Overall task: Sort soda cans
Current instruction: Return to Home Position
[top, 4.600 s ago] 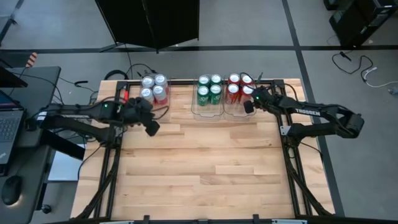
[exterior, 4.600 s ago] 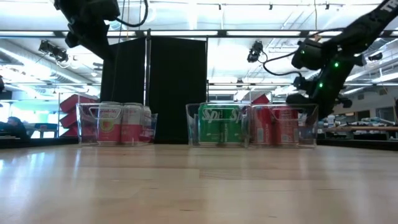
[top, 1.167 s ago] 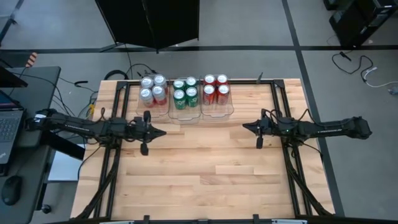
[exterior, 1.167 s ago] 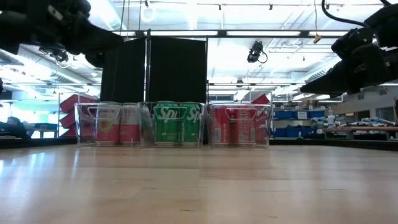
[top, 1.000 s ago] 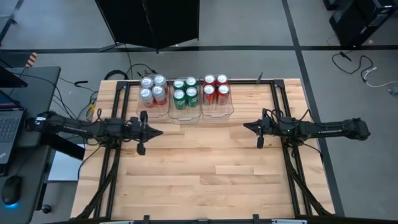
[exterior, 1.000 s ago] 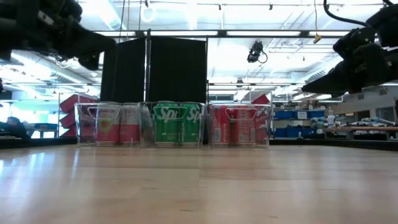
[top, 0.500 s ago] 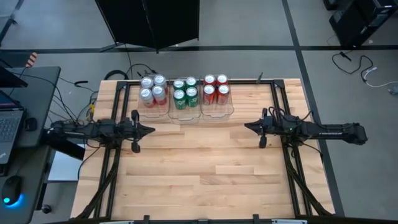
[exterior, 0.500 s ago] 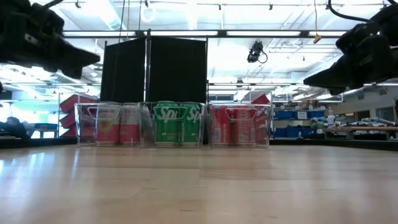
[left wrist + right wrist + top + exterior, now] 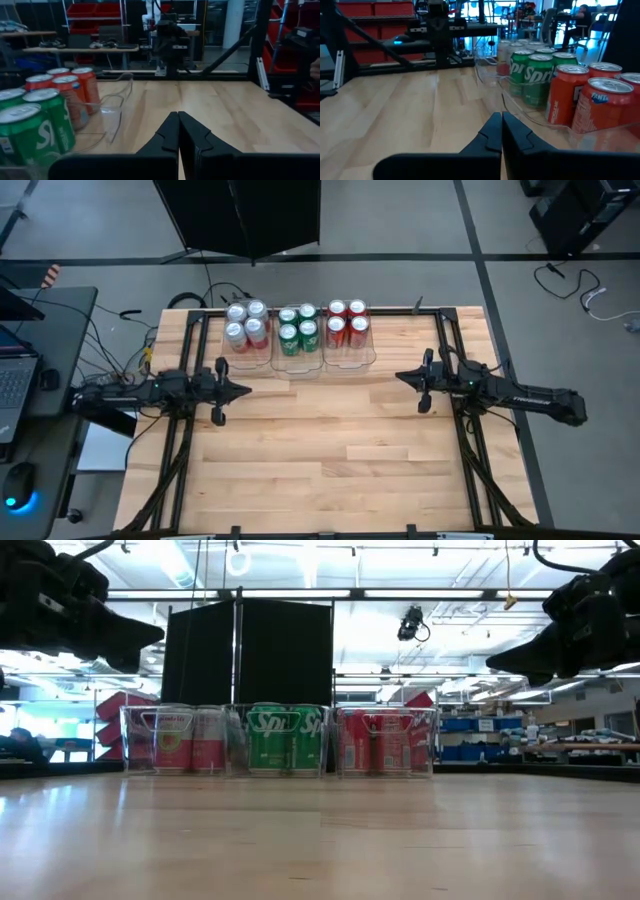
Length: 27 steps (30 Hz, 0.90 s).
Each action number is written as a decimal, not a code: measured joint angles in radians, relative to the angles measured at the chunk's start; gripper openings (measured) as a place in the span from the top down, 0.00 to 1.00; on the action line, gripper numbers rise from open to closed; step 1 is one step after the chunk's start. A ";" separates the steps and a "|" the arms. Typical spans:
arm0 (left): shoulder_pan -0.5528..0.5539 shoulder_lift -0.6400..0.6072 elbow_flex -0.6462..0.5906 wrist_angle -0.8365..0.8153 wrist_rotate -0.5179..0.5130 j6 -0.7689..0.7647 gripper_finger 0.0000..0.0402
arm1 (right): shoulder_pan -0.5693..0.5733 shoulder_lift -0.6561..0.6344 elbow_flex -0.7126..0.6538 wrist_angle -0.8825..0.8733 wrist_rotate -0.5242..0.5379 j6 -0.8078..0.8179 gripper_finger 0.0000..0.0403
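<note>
Left gripper (image 9: 242,390) is pinched closed and empty. It hangs over the left side of the table (image 9: 330,450), pointing inward. Right gripper (image 9: 403,378) is the same: fingers pressed together, nothing held, over the right side, pointing inward. Both are above the wood, nearer than the bin row and well apart from the cans.

The cans are at the far edge in three clear bins (image 9: 297,368) set side by side. White cans (image 9: 246,323) are in the left bin, green cans (image 9: 297,328) in the middle, red cans (image 9: 346,323) in the right. From above I count four tops per bin. No loose can on the wood in any view.

My read: sorting is done, with twelve cans binned by colour and the bins lined up. Only parking the arms is left. Both lie low and stretched out level, so probably near home. I can't confirm they're fully seated.
</note>
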<state>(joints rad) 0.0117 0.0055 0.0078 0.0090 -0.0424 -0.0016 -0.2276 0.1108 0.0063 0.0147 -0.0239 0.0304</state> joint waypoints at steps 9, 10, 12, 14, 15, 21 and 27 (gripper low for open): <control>0.008 0.001 0.000 -0.002 0.017 -0.027 0.99 | -0.005 0.001 0.000 0.001 0.000 0.025 1.00; 0.008 0.001 0.000 -0.002 0.017 -0.035 0.99 | -0.005 0.002 0.000 0.001 0.000 0.016 1.00; 0.008 0.001 0.000 -0.002 0.017 -0.047 0.99 | -0.005 0.002 0.000 0.001 0.001 0.015 1.00; 0.008 0.001 0.000 -0.001 0.017 -0.060 0.99 | -0.005 0.002 0.000 0.002 0.001 0.024 1.00; 0.008 0.001 0.000 -0.001 0.017 -0.059 0.99 | -0.005 0.002 0.000 0.005 0.001 0.026 1.00; 0.008 0.001 -0.001 -0.001 0.017 -0.058 0.99 | -0.005 0.002 0.000 0.010 0.002 0.026 1.00; 0.008 0.001 -0.001 -0.001 0.016 -0.057 0.99 | -0.005 0.002 0.000 0.010 0.004 0.027 0.99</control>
<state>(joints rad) 0.0200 0.0063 0.0071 0.0082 -0.0261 -0.0586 -0.2325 0.1127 0.0063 0.0242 -0.0198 0.0570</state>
